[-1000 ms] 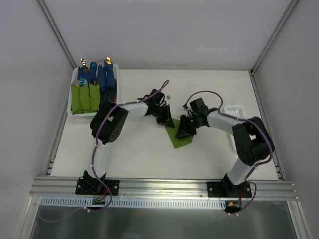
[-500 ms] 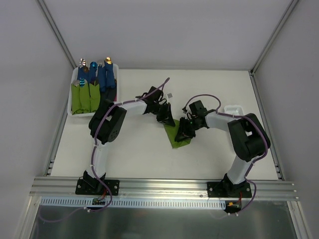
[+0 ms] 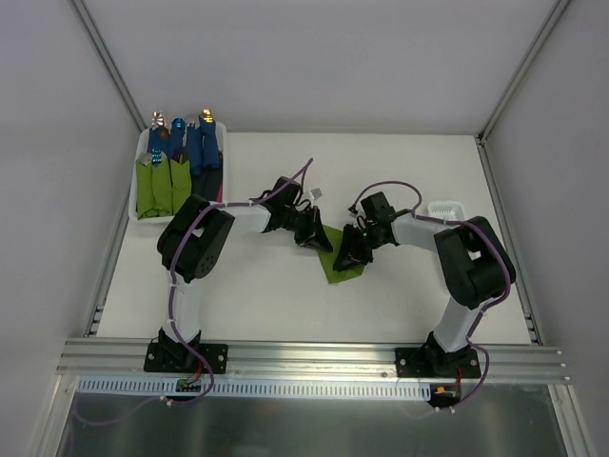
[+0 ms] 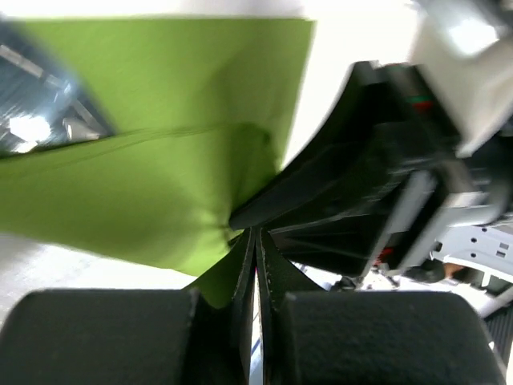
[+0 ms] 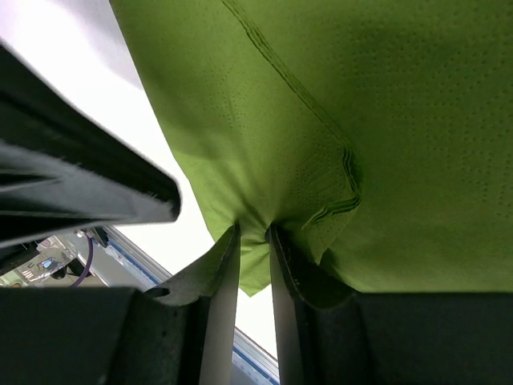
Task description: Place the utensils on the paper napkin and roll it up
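So, both arms reach inward and meet mid-worktop. The left arm's elbow is folded near the white bin and its forearm runs right. The right arm's elbow is up on the right side, its forearm angling left and down.

The left gripper [image 3: 314,235] and right gripper [image 3: 350,253] sit just beside each other, tips low on the paper napkin [image 3: 343,269].

Left wrist view:
- The left gripper [image 4: 255,237] has its fingers pressed almost together, with nothing held between them.
- The paper napkin [image 4: 160,184] spreads up and left.
- The right gripper's black body sits just right of the fingertips.
- A blurred dark shiny shape [image 4: 36,104] lies at the napkin's left edge; I cannot tell what it is.

Right wrist view:
- The right gripper [image 5: 252,237] has its fingers close, pinching a puckered bit of the paper napkin [image 5: 385,120] near its lower edge.
- A crease runs across the sheet above the pinch.
- The left gripper shows as a dark wedge on the left.

In the top view the napkin lies on the white worktop [image 3: 257,295] near centre, partly under both grippers, with one corner pointing toward the near edge. Utensils are not made out in any view.

Elsewhere:
- The white bin [image 3: 134,205] at far left holds green rolls [image 3: 160,188] and blue rolls [image 3: 200,148].
- A small white basket [image 3: 445,207] sits by the right arm.
- Grey walls enclose the space, and an aluminium rail [image 3: 314,357] runs along the near edge.
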